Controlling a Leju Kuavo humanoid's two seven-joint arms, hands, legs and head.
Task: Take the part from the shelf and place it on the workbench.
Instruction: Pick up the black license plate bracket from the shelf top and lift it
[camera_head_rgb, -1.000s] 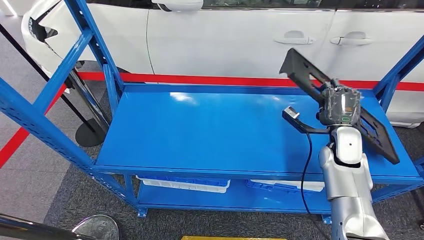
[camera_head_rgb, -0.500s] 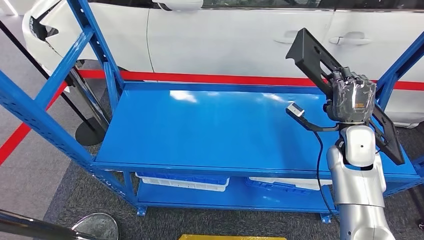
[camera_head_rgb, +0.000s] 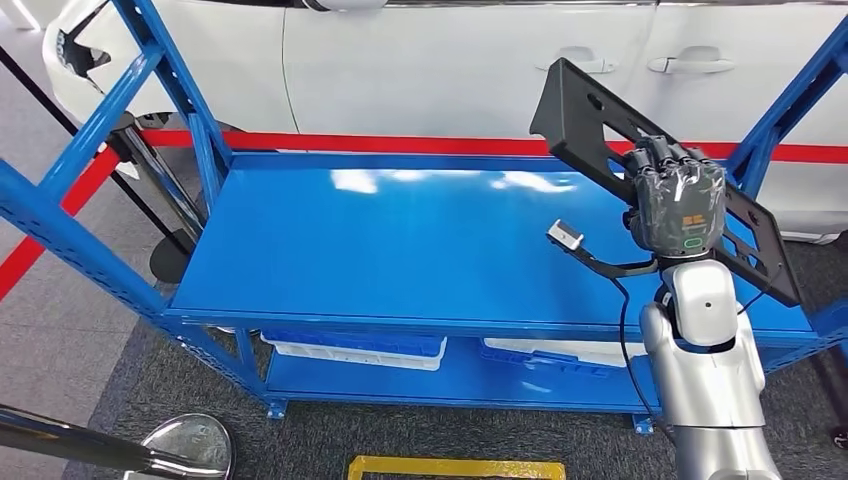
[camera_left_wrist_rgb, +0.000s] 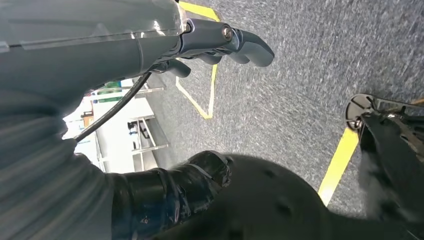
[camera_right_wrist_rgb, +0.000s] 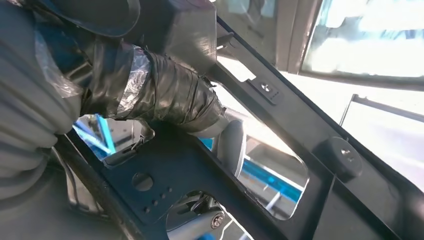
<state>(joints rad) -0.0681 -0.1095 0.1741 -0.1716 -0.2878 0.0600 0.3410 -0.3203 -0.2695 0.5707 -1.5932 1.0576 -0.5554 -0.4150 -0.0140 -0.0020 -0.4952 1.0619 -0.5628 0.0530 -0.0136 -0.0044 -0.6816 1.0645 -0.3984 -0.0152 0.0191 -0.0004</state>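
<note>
Part (camera_head_rgb: 590, 125) now higher off shelf (camera_head_rgb: 400, 250), gripped in right hand (camera_head_rgb: 675, 205).

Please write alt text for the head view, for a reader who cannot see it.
The robot's right hand grips a flat black perforated part, held tilted above the right end of a blue metal shelf. A white car stands behind a red barrier belt, and white bins sit on the lower shelf level.

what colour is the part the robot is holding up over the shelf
Black. The flat part with cut-outs, held by the right hand, shows best in the head view.
</note>
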